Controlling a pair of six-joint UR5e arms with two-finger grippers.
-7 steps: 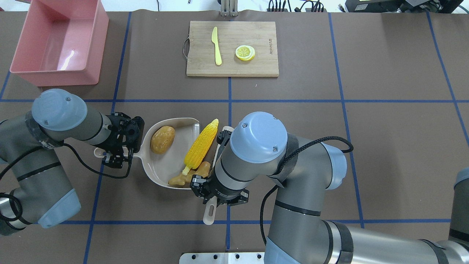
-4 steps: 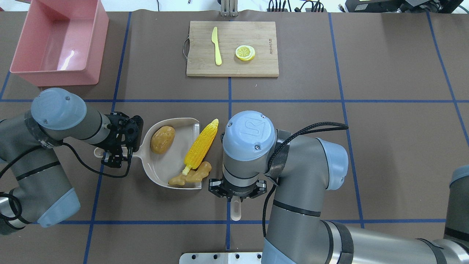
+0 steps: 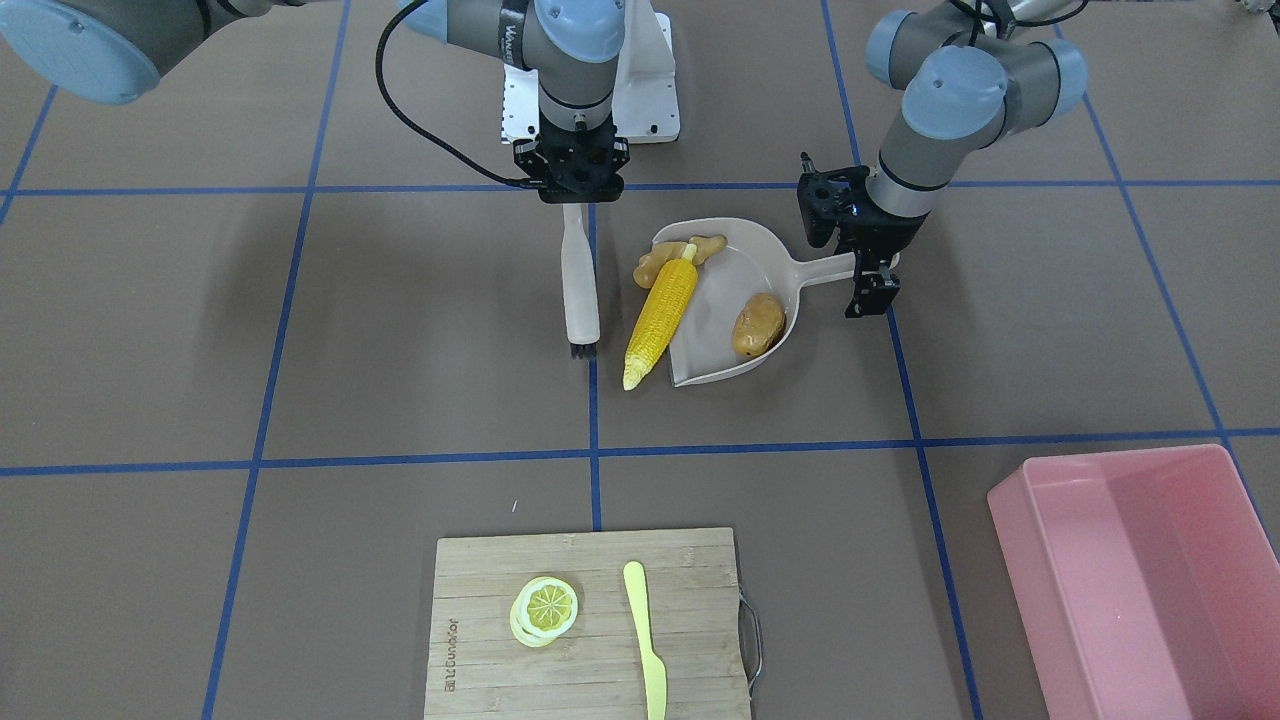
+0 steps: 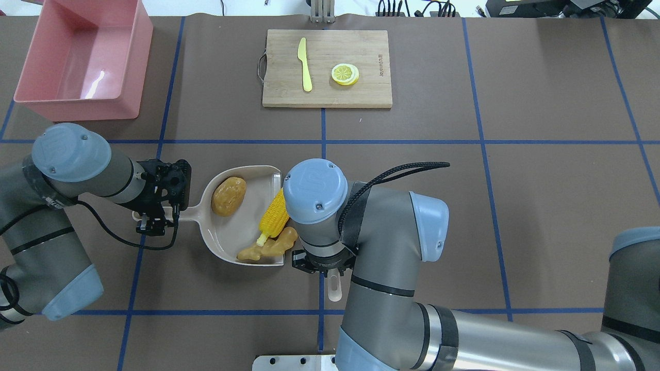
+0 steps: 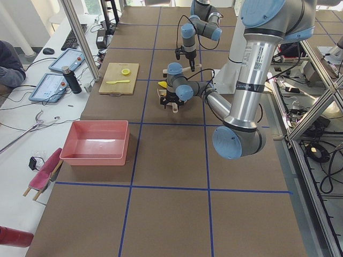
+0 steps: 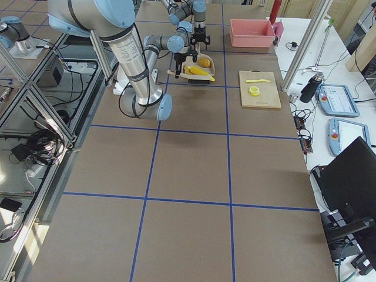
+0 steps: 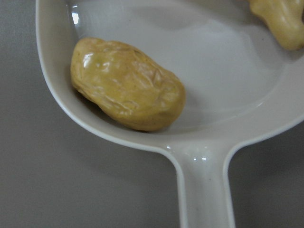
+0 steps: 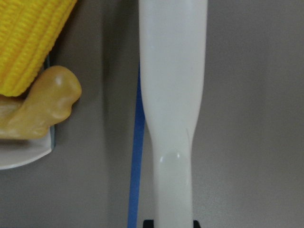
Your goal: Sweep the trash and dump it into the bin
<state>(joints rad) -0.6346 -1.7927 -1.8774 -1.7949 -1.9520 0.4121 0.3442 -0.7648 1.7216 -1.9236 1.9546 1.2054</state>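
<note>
Mid-table, just in front of the robot base: the dustpan (image 3: 728,262) lies flat with its open mouth toward the robot's right. The left gripper (image 3: 868,272) is closing on its handle. The potato (image 3: 758,323) sits well inside, near the handle end. The ginger (image 3: 652,266) rests at the mouth's near corner, and the right wrist view shows it overhanging the lip. The corn (image 3: 660,320) lies along the lip, its long axis at a slant to the mouth edge. Its stem end is by the ginger, and its tip points away from the robot, jutting past the dustpan's far corner onto the table (image 3: 300,330). I judge it not fully in. The right gripper (image 3: 580,192) is closed on the handle of the brush (image 3: 580,290). The brush runs at a slant to the corn with its bristles at the far end, and a clear gap separates the two. Key relation: the corn lies to the brush's left, between the brush and the dustpan, so a sideways push toward the robot's left should roll it in. The corn tip reaches beyond the bristle end, so it may pivot rather than roll. The bin (image 3: 1120,590) stands at the far left corner, empty and well apart from the dustpan. The left arm is nearer to it and likely does the dumping.
</note>
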